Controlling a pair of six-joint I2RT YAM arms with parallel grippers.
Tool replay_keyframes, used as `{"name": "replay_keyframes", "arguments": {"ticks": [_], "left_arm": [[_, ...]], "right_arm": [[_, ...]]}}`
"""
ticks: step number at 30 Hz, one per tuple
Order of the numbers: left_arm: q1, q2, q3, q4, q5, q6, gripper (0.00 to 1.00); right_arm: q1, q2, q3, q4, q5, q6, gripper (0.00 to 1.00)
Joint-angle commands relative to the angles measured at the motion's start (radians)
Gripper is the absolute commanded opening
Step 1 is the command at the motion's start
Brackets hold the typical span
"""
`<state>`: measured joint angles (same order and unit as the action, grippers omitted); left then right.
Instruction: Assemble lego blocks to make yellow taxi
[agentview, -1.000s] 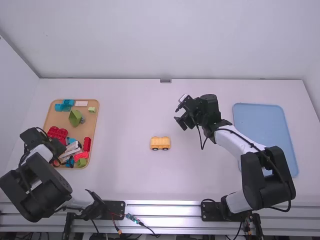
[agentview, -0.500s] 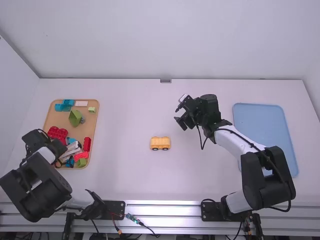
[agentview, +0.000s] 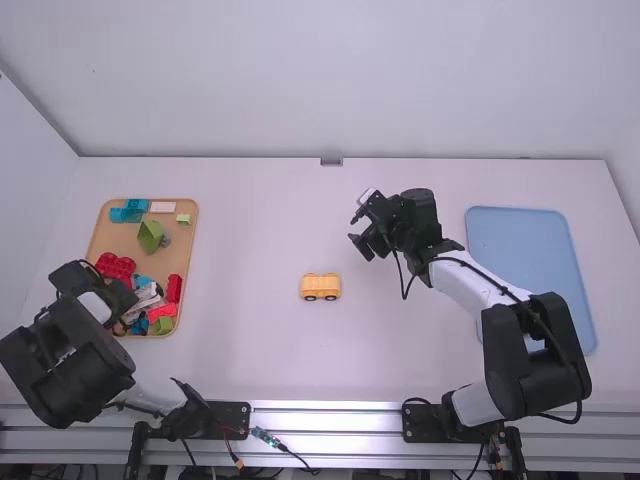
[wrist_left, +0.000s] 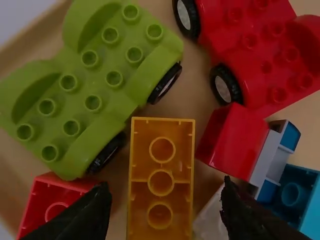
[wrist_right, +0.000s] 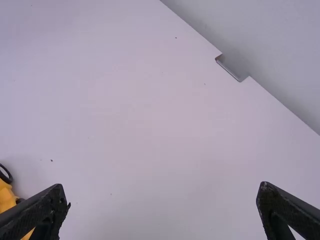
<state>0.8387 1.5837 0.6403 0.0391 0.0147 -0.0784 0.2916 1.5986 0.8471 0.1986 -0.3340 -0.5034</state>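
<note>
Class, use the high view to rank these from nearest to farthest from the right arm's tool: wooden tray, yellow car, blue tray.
1. Yellow car, mid-table
2. Blue tray, right side
3. Wooden tray, left side

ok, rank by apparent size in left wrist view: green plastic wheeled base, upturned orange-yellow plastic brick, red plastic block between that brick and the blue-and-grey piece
1. Green wheeled base
2. Orange-yellow brick, running off the frame edge
3. Red block

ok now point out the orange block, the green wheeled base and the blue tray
orange block (wrist_left: 161, 197): left wrist view, its underside
green wheeled base (wrist_left: 102, 90): left wrist view, its studded top
blue tray (agentview: 517, 235): high view, its bare floor
</note>
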Motion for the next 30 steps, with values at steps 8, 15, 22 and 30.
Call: {"name": "replay_keyframes", "arguments": {"ticks": [8, 15, 22, 30], "left_arm": [[-0.001, 0.051, -0.004, 0.026, 0.019, 0.023, 0.58], [-0.001, 0.058, -0.004, 0.031, 0.018, 0.023, 0.56], [-0.003, 0.058, -0.004, 0.042, 0.019, 0.023, 0.39], [-0.003, 0.058, -0.004, 0.041, 0.022, 0.023, 0.23]], "right_arm": [[-0.003, -0.018, 0.025, -0.004, -0.005, -0.002, 1.00], [-0.003, -0.018, 0.025, -0.003, -0.005, -0.002, 1.00], [-0.003, -0.018, 0.025, -0.001, -0.004, -0.001, 1.00], [-0.003, -0.018, 0.025, -0.001, -0.002, -0.002, 1.00]]}}
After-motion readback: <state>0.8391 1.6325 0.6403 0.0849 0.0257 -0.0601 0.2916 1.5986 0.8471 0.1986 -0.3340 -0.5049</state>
